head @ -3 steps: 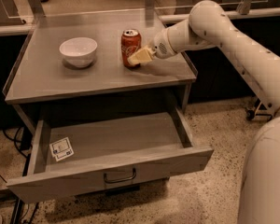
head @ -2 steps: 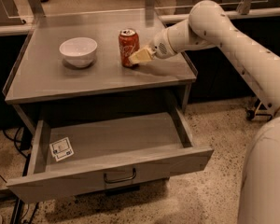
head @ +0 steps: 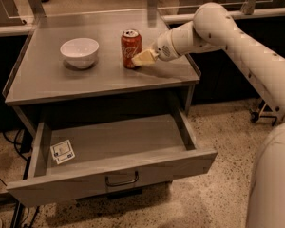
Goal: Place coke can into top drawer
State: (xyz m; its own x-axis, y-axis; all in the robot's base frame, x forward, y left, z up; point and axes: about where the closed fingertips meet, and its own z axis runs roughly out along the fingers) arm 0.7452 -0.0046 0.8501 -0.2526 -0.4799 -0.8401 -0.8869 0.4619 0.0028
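The red coke can (head: pixel 131 48) stands upright on the grey cabinet top (head: pixel 47 80), right of the middle. My gripper (head: pixel 143 58) reaches in from the right, low against the can's right side and touching it or nearly so. The white arm (head: pixel 228 37) runs off to the right behind it. The top drawer (head: pixel 118 144) is pulled wide open below the cabinet top. It has a flat grey front panel with a dark curved handle (head: pixel 121 180) and a small white tag (head: pixel 62 151) at its left.
A white bowl (head: pixel 80 52) sits on the cabinet top left of the can. A raised rim runs along the top's back and sides. The open drawer juts forward over the speckled floor (head: pixel 228 127). Cables (head: pixel 9 141) lie at the left.
The gripper has closed, staying against the can. The can has shifted very slightly left. The drawer and bowl have not moved.
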